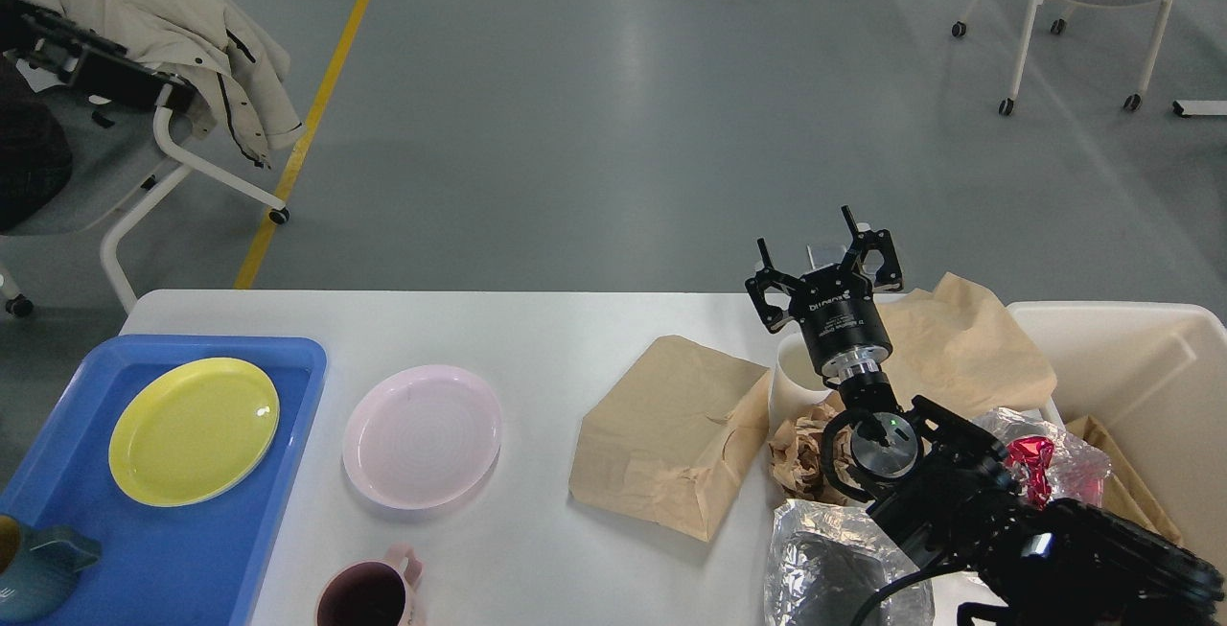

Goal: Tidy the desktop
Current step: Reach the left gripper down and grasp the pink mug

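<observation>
The white desktop [537, 329] spans the lower half of the head view. My right gripper [807, 231] is raised above its far right part, fingers spread open and empty, over a white paper cup [798, 379]. On the desktop lie a brown paper bag [671, 429], crumpled brown paper [800, 449], a foil container [829, 564], a pink plate [422, 434] and a pink mug [369, 597]. The left gripper is partly in view at the upper left.
A blue tray [163, 549] at the left holds a yellow plate [194, 429] and a teal mug [34, 564]. A cream-white bin [1141, 367] at the right holds brown paper [968, 343] and clear and red wrappers [1040, 458]. Chairs stand on the floor beyond.
</observation>
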Robot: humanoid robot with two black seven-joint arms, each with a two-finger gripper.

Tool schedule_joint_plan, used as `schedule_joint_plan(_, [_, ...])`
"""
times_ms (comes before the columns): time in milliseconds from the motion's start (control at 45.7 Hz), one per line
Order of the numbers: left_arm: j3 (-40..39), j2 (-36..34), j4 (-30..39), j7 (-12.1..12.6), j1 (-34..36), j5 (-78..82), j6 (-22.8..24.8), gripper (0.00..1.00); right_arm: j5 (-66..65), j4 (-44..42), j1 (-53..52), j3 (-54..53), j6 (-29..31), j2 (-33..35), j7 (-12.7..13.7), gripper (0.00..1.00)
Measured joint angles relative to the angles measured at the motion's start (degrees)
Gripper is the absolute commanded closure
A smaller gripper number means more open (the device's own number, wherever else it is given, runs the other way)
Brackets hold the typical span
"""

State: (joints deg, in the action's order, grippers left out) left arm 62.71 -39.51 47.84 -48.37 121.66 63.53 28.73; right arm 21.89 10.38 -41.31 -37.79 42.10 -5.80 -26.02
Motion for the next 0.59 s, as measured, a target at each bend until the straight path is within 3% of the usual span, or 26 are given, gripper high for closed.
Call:
schedule_joint_plan(153, [8.8,3.9,18.5,7.1,9.0,-15.7,0.9,0.15,0.0,0.0,0.0,0.0,0.0,0.0,0.0,0.00])
schedule_joint_plan(372, [15.0,7.3,40.8,11.8,11.2,-21.9,-4.9,0.15,0.0,-0.1,0.0,0.0,0.0,0.0,0.0,0.00])
schedule_joint_plan(482, [16.8,8.2,46.8,15.5,10.8,-21.4,-6.2,0.15,0.0,-0.1,0.0,0.0,0.0,0.0,0.0,0.00])
schedule_joint_plan(591, [17.3,10.3,48.2,17.9,8.2,-21.0,-6.6,0.15,0.0,0.0,0.0,0.0,0.0,0.0,0.0,0.00])
